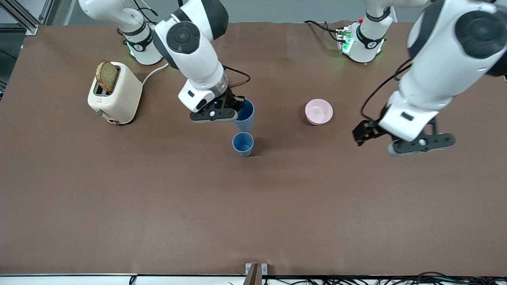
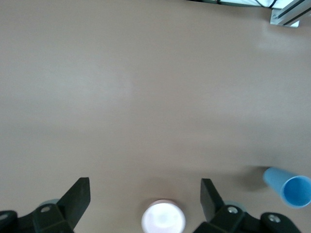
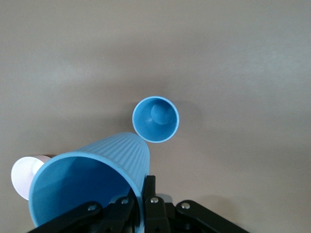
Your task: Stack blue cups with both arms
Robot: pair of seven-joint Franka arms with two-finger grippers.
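Right gripper [image 1: 233,109]: clamped on the rim of a blue cup [image 1: 245,114], held just above centre frame, over the table [image 1: 253,206].
Standing cup [image 1: 243,144]: upright at centre frame, mouth open, directly below the held one.
Left gripper [image 1: 396,136]: spread wide, empty, in motion, right of centre.
Technique: the held cup should be centred over the standing mouth, then lowered straight.

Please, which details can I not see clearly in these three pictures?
- Front view: the right gripper covers part of the held matte blue tapered cup, so its grip is unclear there; the right wrist view shows the fingers pinching the rim.
- Left wrist view: the pale pink bowl is cut off by the picture's edge.
- Front view: the cream toaster hides the lower half of the brown bread slice.
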